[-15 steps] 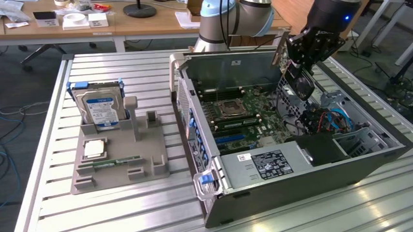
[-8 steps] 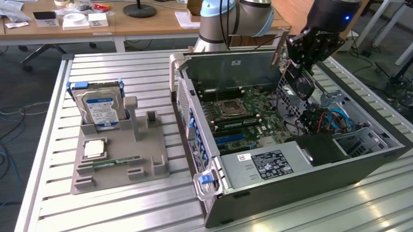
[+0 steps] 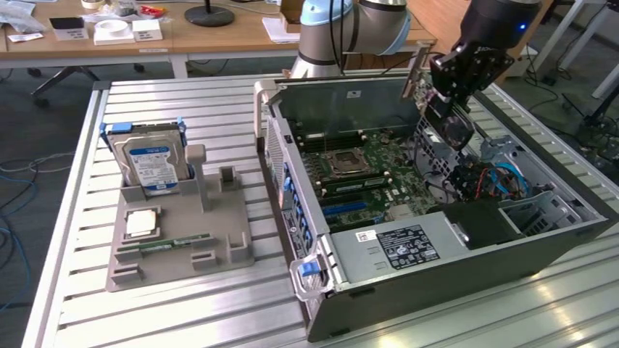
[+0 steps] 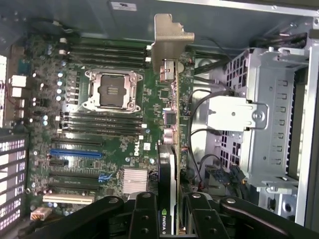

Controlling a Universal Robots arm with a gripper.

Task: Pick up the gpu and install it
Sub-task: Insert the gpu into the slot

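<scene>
Gripper [image 3: 451, 90] clamps the gpu [image 3: 448, 125] edge-on over the open computer case [image 3: 435, 284]; a motherboard [image 3: 372, 181] lies inside. Beside the case, a grey tray [image 3: 174, 262] holds a hard drive [image 3: 153, 163].

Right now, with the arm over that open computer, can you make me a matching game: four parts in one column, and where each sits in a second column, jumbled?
Parts
1. gpu
2. hard drive
3. memory stick
4. CPU socket

Places
A. lying flat on the grey tray
B. held in the gripper above the open case
C. standing upright on the grey tray
D. on the motherboard inside the open case

Pairs: 1-B, 2-C, 3-A, 4-D
</scene>
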